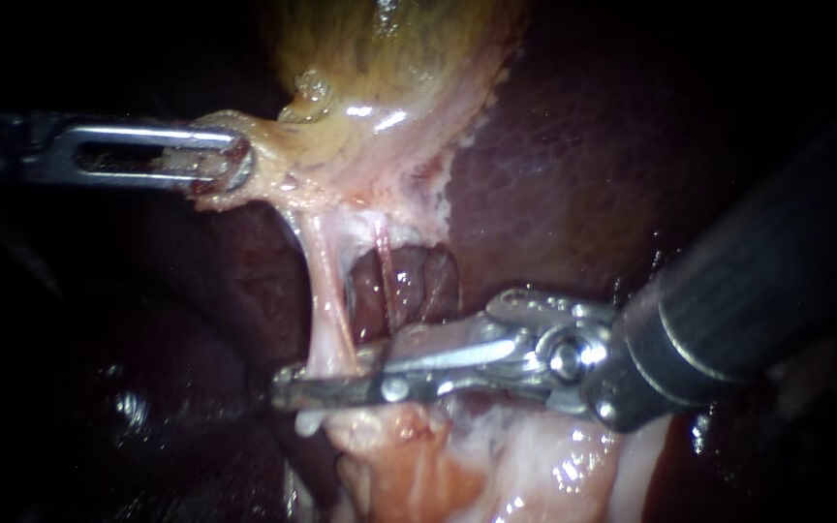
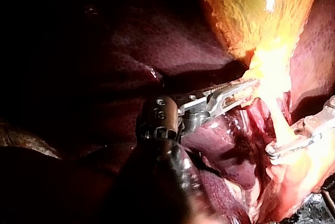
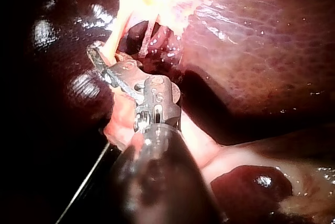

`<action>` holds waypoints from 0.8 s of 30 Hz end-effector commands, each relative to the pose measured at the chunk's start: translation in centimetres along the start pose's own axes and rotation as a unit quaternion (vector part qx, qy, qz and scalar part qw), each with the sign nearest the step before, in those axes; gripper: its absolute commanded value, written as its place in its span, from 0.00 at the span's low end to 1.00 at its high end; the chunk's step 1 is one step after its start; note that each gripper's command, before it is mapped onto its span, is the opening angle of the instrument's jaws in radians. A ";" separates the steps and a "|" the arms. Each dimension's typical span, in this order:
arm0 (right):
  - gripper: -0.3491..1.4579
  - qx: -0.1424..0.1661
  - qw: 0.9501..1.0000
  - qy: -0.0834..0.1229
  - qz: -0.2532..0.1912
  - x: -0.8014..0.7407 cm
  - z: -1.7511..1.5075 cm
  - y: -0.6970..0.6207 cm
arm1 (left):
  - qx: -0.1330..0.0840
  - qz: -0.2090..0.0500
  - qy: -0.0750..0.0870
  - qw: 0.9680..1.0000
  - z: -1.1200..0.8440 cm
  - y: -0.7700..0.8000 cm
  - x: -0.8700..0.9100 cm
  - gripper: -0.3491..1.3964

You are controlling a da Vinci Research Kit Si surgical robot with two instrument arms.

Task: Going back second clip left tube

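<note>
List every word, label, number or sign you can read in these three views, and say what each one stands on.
"IS": it stands on the left instrument and on the right instrument.
Nothing legible stands on the gallbladder, the liver or the left tube.
</note>
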 end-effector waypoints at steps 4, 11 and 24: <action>0.26 0.008 0.999 0.014 -0.038 0.01 0.05 0.04 | 0.000 0.000 0.000 1.000 -0.01 0.00 0.00 0.00; 0.47 -0.052 0.988 0.042 -0.137 0.04 0.12 0.28 | 0.000 0.000 0.000 1.000 0.00 0.00 0.00 0.00; 0.47 -0.088 0.968 0.046 -0.231 -0.08 -0.46 0.33 | 0.000 0.000 0.000 1.000 -0.02 0.00 -0.01 0.00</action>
